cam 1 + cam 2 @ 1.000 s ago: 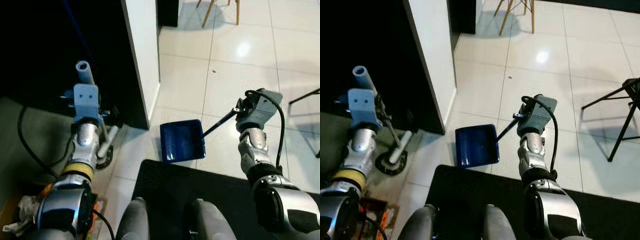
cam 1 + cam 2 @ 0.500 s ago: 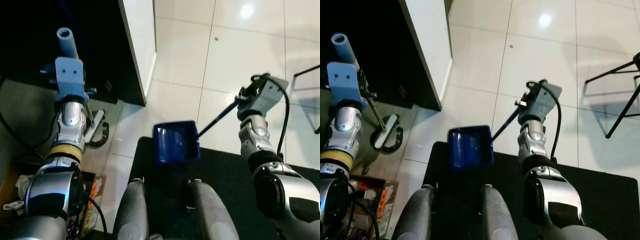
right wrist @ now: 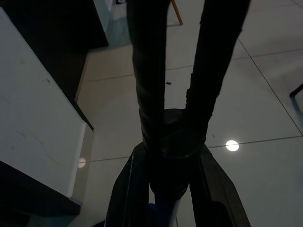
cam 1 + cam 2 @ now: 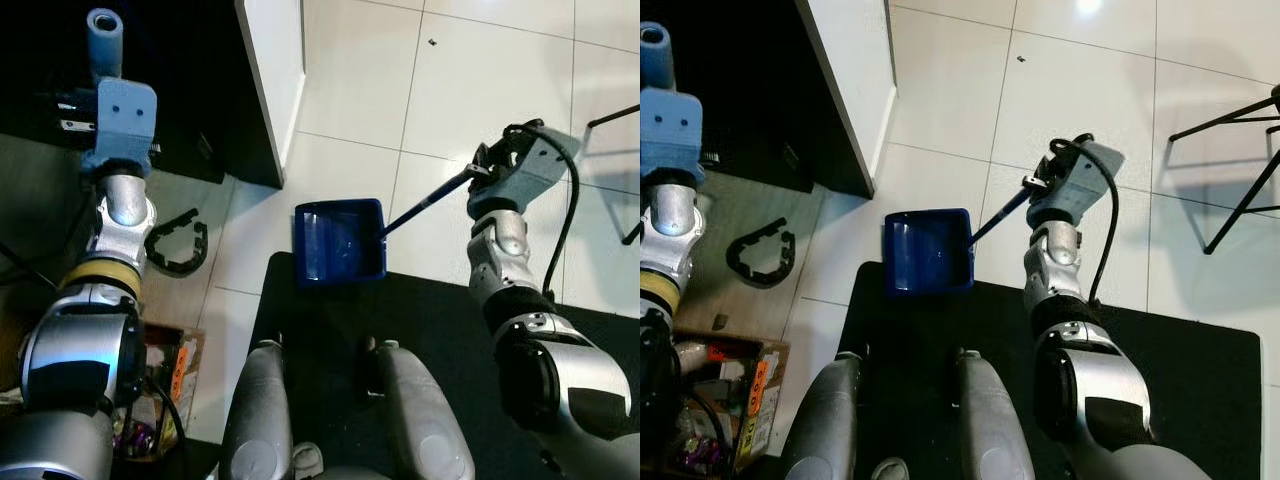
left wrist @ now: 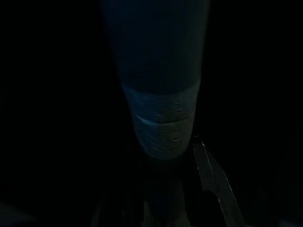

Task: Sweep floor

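A blue dustpan (image 4: 338,240) lies on the white tiles at the far edge of the black mat (image 4: 450,330). Its thin dark handle (image 4: 425,200) rises to my right gripper (image 4: 478,176), which is shut on the handle's end (image 3: 176,142). My left gripper (image 4: 118,112) is raised at the far left over the dark area. It is shut on a pale blue broom handle (image 5: 163,127), whose top (image 4: 103,25) sticks out above the wrist. The broom's head is hidden.
A white wall panel (image 4: 275,70) juts out between the dark recess and the tiles. A black curved ring (image 4: 175,240) lies on the grey floor. A cluttered cardboard box (image 4: 720,390) sits near my left leg (image 4: 258,410). Black chair legs (image 4: 1230,130) stand at the right.
The whole view has shifted as the camera moved. The dustpan stays in my right gripper and now sits at the mat's edge. The white bar beside the black ring has gone from sight.
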Robot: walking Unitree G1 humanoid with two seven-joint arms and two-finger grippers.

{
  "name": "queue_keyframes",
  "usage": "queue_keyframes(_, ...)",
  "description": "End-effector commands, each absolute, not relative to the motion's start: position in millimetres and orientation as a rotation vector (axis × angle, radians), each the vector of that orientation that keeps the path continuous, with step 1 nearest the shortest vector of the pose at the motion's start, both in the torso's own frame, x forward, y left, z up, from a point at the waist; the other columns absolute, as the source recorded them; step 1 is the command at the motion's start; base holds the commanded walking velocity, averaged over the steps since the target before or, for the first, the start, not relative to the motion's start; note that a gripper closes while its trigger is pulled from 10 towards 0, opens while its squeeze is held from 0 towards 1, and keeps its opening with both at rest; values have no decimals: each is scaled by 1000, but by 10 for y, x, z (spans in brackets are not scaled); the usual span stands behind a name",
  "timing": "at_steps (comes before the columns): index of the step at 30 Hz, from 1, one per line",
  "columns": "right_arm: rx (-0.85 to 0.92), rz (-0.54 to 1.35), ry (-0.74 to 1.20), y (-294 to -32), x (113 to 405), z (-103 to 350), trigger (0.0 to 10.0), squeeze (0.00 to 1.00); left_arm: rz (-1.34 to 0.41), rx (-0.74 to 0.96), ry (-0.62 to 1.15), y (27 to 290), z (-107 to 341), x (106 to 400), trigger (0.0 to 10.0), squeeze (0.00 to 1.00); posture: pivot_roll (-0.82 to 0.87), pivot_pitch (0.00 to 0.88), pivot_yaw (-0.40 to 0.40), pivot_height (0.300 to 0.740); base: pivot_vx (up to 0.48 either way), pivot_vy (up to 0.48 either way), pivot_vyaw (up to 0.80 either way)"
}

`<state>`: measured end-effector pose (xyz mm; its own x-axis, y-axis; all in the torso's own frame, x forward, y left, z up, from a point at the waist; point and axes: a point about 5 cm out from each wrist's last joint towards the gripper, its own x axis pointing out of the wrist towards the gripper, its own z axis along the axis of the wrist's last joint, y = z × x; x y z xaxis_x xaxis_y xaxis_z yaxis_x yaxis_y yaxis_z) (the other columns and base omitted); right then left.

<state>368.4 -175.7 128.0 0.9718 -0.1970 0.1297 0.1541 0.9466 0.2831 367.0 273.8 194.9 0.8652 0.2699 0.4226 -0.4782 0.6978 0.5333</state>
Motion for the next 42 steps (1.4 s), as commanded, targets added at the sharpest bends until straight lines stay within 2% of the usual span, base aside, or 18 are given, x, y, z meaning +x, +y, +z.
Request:
queue_keyframes(1, 282, -167, -88, -1691, 3568, 1038, 10000, 0, 388, 738, -246, 2723, 1751, 3642, 10000, 0, -82, 429, -30, 740, 0, 0, 0)
queue_keyframes(4, 277, -156, -93, -1653, 3525, 1000, 10000, 0, 305, 721, -149, 2494, 1424, 3625, 10000, 0, -92, 435, -33, 740, 0, 0, 0)
queue_keyframes(8, 276, -152, -93, -1636, 3507, 985, 10000, 0, 261, 707, -112, 2349, 1268, 3605, 10000, 0, -99, 443, -33, 740, 0, 0, 0)
queue_keyframes(9, 274, -144, -95, -1598, 3483, 968, 10000, 0, 223, 682, -71, 2152, 1085, 3569, 10000, 0, -110, 448, -32, 740, 0, 0, 0)
queue_keyframes(10, 274, -140, -97, -1582, 3476, 966, 10000, 0, 215, 672, -52, 2089, 1025, 3554, 10000, 0, -114, 449, -31, 740, 0, 0, 0)
queue_keyframes(16, 274, -128, -113, -1560, 3470, 996, 10000, 0, 130, 685, 12, 1919, 862, 3517, 10000, 0, -113, 450, -26, 740, 0, 0, 0)
queue_keyframes(19, 281, -131, -122, -1573, 3473, 1019, 10000, 0, 154, 551, 52, 1890, 856, 3537, 10000, 0, -99, 446, -22, 740, 0, 0, 0)
queue_keyframes(21, 283, -131, -123, -1575, 3474, 1024, 10000, 0, 147, 520, 70, 1874, 842, 3540, 10000, 0, -99, 446, -22, 740, 0, 0, 0)
queue_keyframes(24, 297, -142, -130, -1581, 3486, 1053, 10000, 0, 89, 332, 125, 1691, 778, 3544, 10000, 0, -85, 441, -18, 740, 0, 0, 0)
queue_keyframes(25, 300, -150, -131, -1593, 3495, 1064, 10000, 0, 58, 249, 129, 1557, 765, 3546, 10000, 0, -73, 436, -14, 740, 0, 0, 0)
queue_keyframes(26, 300, -150, -131, -1593, 3495, 1064, 10000, 0, 58, 249, 129, 1557, 765, 3546, 10000, 0, -73, 436, -14, 740, 0, 0, 0)
queue_keyframes(27, 302, -170, -130, -1631, 3509, 1077, 10000, 0, 3, 141, 127, 1321, 764, 3546, 10000, 0, -64, 435, -14, 740, 0, 0, 0)
queue_keyframes(29, 303, -181, -128, -1651, 3514, 1080, 10000, 0, -22, 102, 126, 1223, 769, 3544, 10000, 0, -63, 434, -13, 740, 0, 0, 0)
queue_keyframes(34, 305, -253, -120, -1849, 3537, 1098, 10000, 0, -154, -136, 60, 538, 954, 3507, 10000, 0, -48, 425, -9, 740, 0, 0, 0)
queue_keyframes(36, 300, -262, -124, -1903, 3546, 1117, 10000, 0, -156, -208, 32, 379, 1053, 3494, 10000, 0, -40, 420, -7, 740, 0, 0, 0)
queue_keyframes(37, 300, -262, -124, -1903, 3546, 1117, 10000, 0, -156, -208, 32, 379, 1053, 3494, 10000, 0, -40, 420, -7, 740, 0, 0, 0)
queue_keyframes(40, 291, -285, -129, -2014, 3562, 1152, 10000, 0, -148, -361, -10, 135, 1335, 3522, 10000, 0, -26, 409, -5, 740, 0, 0, 0)
queue_keyframes(42, 292, -292, -129, -2041, 3566, 1159, 10000, 0, -149, -403, -22, 73, 1435, 3533, 10000, 0, -20, 402, -6, 740, 0, 0, 0)
